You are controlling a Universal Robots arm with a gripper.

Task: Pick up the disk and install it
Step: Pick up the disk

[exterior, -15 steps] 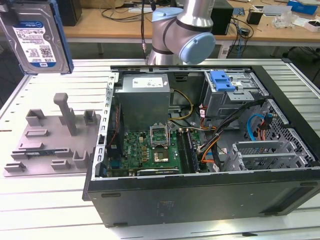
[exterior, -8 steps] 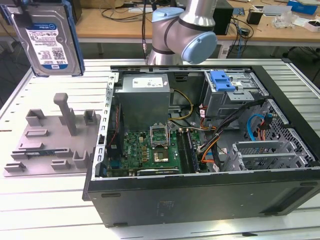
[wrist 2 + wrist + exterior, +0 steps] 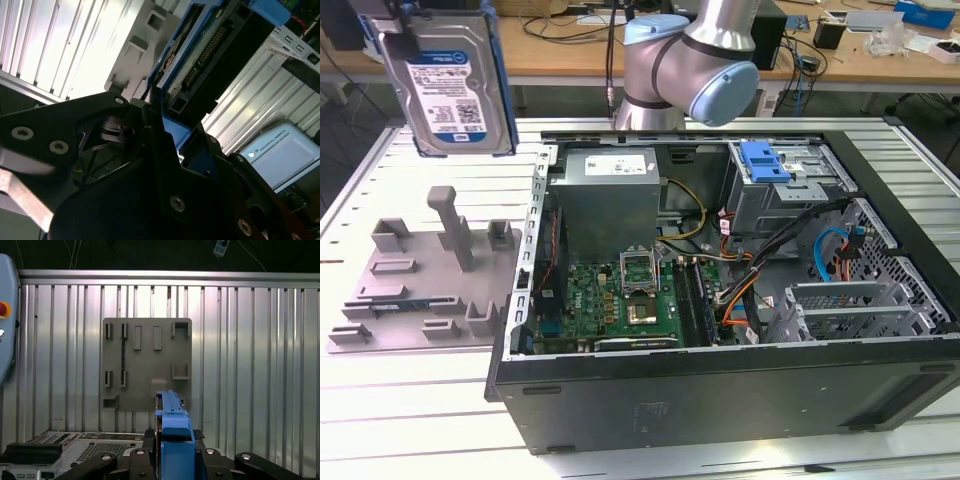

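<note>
The disk [image 3: 455,85] is held upright in the air, clamped at its blue caddy by the gripper [image 3: 172,457]. It is above the grey fixture [image 3: 420,275] on the table [image 3: 410,410], beside the open case [image 3: 720,400].

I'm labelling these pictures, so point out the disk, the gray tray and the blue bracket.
disk [image 3: 448,95], exterior view, its label.
gray tray [image 3: 425,285], exterior view, bare flat base.
blue bracket [image 3: 765,160], exterior view, its top face.
</note>
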